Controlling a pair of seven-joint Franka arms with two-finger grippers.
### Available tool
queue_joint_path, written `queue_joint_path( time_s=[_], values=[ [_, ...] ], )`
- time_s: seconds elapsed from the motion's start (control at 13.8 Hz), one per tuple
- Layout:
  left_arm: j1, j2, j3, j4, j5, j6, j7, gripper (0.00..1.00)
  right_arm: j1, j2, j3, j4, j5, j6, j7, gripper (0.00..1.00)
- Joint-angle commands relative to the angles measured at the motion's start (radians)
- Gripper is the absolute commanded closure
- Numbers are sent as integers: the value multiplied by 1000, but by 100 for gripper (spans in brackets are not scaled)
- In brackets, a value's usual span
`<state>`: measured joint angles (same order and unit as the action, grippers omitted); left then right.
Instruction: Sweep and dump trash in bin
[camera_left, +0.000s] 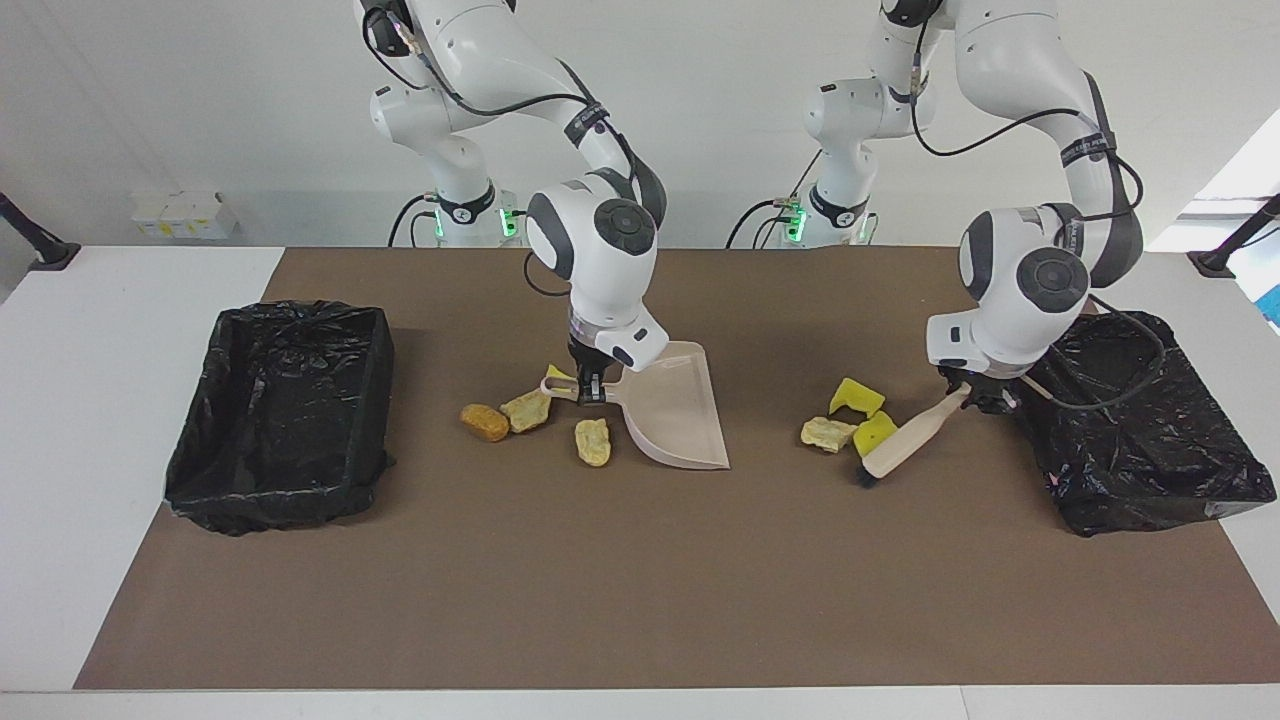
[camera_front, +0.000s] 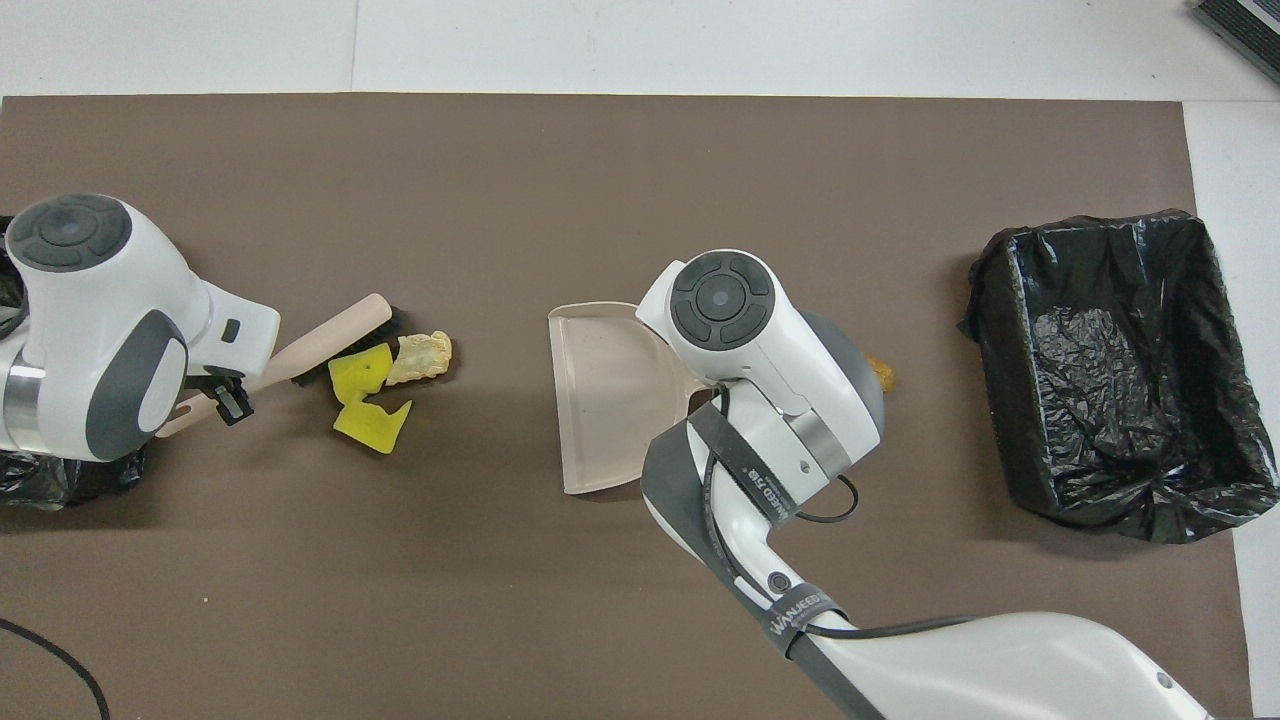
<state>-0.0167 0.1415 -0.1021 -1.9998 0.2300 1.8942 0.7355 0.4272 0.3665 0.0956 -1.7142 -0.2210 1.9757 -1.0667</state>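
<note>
My right gripper (camera_left: 590, 388) is shut on the handle of the beige dustpan (camera_left: 675, 405), whose mouth faces the left arm's end. Three trash lumps (camera_left: 527, 410) and a yellow sponge piece (camera_left: 558, 373) lie by the handle. My left gripper (camera_left: 978, 398) is shut on the handle of the brush (camera_left: 905, 440). The bristles press against a yellow sponge piece (camera_left: 875, 432), which lies next to a tan lump (camera_left: 825, 433) and a second sponge piece (camera_left: 856, 396). In the overhead view the brush (camera_front: 330, 335) and these scraps (camera_front: 360, 368) show, and the right wrist hides its gripper.
A black-lined bin (camera_left: 285, 410) stands at the right arm's end of the brown mat. A second black-lined bin (camera_left: 1140, 430) stands at the left arm's end, close beside the left gripper. A cable hangs from the left wrist over that bin.
</note>
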Motion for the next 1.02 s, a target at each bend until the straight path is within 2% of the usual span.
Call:
queue_joint_path(
  time_s=[0.0,0.29,0.58,0.8,0.94],
  values=[
    [-78,-85,12,-77,5,-47,-181,100,-15,-28,10,-47,11,28,-30,100],
    [-155,-146,12,-77,5,-110,-419,100,-19,-28,9,-48,11,28,-38,100],
    [-195,-177,12,-97,5,-197,-807,100,-25,-28,9,-56,11,34,-44,100],
    [-187,-214,12,-161,-12,-178,-1046,100,-31,-28,9,-58,-4,35,-62,100],
    [-174,-226,16,-195,-90,-137,-1151,100,-39,-28,9,-68,-4,51,-94,100]
  ],
)
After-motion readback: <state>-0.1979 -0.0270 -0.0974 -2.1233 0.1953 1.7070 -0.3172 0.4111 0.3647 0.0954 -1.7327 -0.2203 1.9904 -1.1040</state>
